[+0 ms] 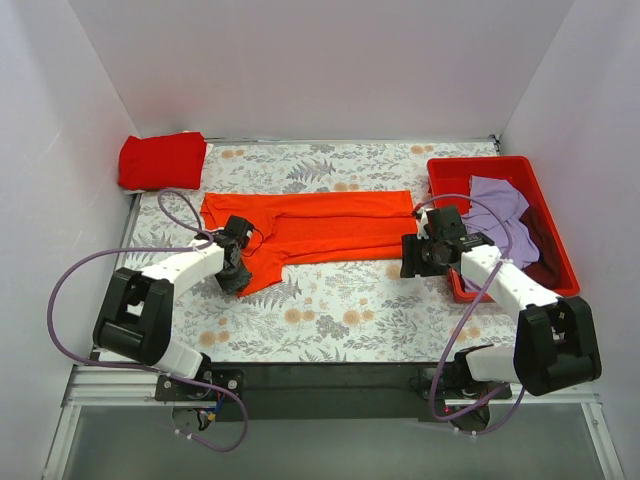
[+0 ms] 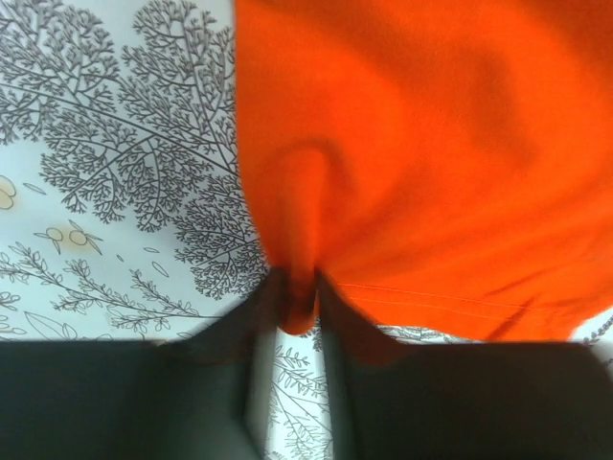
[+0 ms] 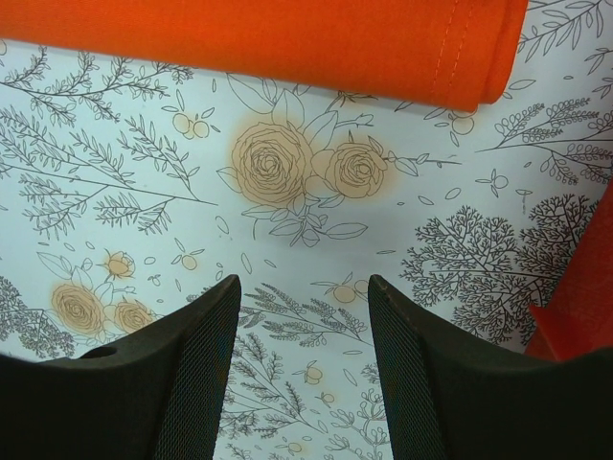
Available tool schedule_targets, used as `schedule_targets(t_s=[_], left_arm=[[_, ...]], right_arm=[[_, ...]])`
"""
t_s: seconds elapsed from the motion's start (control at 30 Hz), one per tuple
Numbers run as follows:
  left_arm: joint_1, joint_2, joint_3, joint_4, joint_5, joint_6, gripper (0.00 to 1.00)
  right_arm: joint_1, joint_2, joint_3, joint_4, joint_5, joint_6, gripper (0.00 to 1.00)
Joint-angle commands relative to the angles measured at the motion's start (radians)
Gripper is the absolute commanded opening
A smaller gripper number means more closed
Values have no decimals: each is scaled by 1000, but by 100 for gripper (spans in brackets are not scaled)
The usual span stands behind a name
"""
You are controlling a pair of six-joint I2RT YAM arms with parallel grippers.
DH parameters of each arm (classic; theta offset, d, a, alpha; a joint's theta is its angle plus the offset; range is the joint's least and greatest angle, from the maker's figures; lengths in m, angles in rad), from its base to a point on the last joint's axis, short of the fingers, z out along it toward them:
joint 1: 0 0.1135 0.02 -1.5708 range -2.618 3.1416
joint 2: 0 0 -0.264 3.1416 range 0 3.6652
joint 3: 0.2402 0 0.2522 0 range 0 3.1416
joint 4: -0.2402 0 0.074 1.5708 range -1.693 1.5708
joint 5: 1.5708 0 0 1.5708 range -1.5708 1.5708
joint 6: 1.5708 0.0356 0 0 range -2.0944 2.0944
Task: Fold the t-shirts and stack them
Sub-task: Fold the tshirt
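Note:
A bright orange t-shirt [image 1: 320,228] lies folded lengthwise across the middle of the table. My left gripper [image 1: 236,268] is shut on a pinch of its near left edge; the wrist view shows the orange cloth [image 2: 421,144] bunched between the fingertips [image 2: 273,292]. My right gripper [image 1: 413,256] is open and empty just off the shirt's right end, whose hem [image 3: 287,43] lies beyond the fingers [image 3: 206,326]. A folded red t-shirt [image 1: 162,160] sits at the far left corner. A lavender t-shirt [image 1: 495,208] and a dark maroon one [image 1: 545,235] lie in the bin.
A rigid red plastic bin [image 1: 480,166] stands at the right side of the table; its corner shows in the right wrist view [image 3: 579,307]. The floral tablecloth [image 1: 350,310] covers the table. White walls close in the left, back and right.

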Motion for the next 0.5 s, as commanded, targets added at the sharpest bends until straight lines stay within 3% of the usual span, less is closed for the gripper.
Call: schedule_targets(t_s=[0.0,0.07,0.3,0.47], left_arm=[[-14,23,-13,11,-54,-23,8],[-13,17,10,-8,-75,-23,0],[-14,69,284,-43,-172,57,0],[-13,233,560,-71,-235,121,0]], right_arm=[[2,2,-16,36,-15,-18,62],[3,7,-17,38,-21,-20,62],[3,-13,-11,38,-41,-22,62],[3,-51,-34,60,-52,-23,62]])
